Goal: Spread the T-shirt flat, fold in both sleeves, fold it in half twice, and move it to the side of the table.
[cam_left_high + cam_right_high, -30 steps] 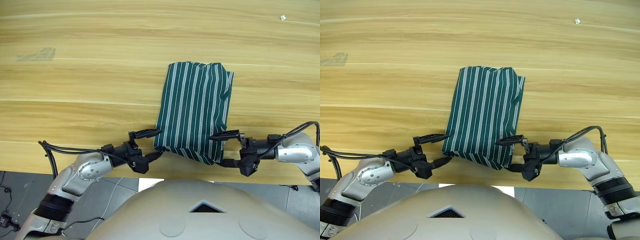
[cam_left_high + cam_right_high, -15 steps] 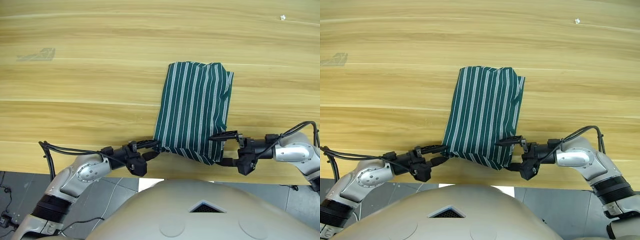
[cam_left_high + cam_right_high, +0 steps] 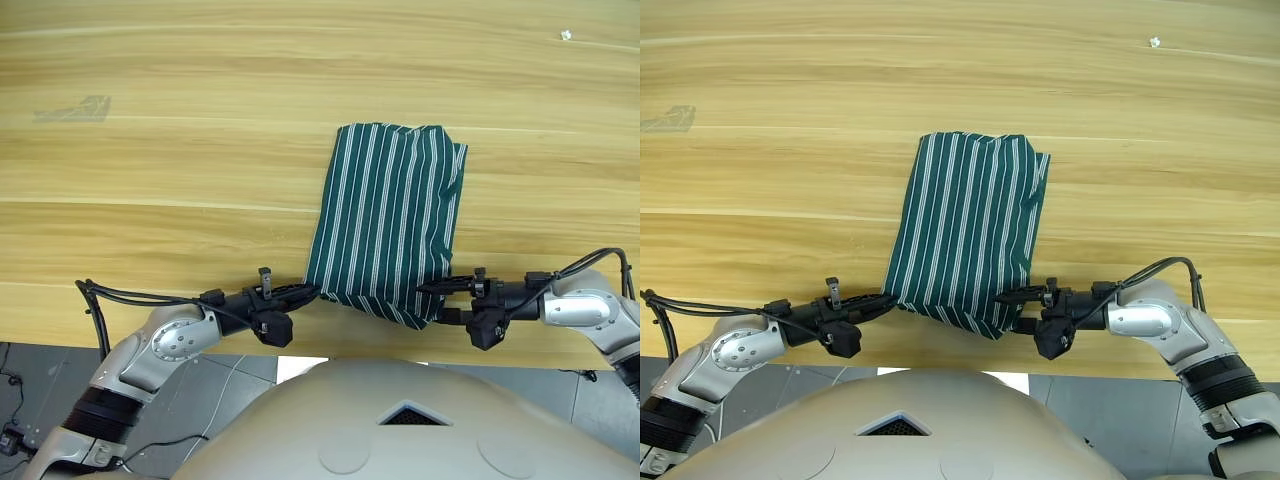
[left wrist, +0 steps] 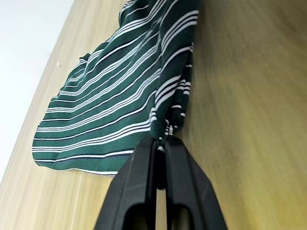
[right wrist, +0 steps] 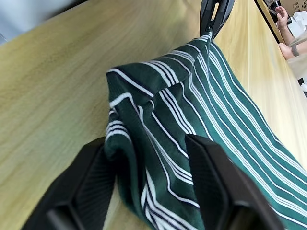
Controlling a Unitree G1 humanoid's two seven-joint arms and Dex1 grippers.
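A dark green T-shirt (image 3: pixel 390 215) with white stripes lies folded into a narrow rectangle on the wooden table (image 3: pixel 180 180), its near end close to the front edge. My left gripper (image 3: pixel 300 292) is shut on the shirt's near left corner; the left wrist view shows the cloth (image 4: pixel 120 91) pinched between the closed fingers (image 4: pixel 139 191). My right gripper (image 3: pixel 437 300) sits at the near right corner. In the right wrist view its two fingers (image 5: pixel 86 187) press a bunched fold of the shirt (image 5: pixel 158 143) from both sides.
The table's front edge (image 3: pixel 350 345) runs just on my side of both grippers. A small white scrap (image 3: pixel 566 35) lies at the far right, and a faint grey mark (image 3: pixel 75 108) at the far left. Bare wood stretches wide to the left of the shirt.
Both grippers stood open at the shirt's near corners a second ago. The left one slid in and shut on its corner first; the right one's fingers then closed onto the other corner.
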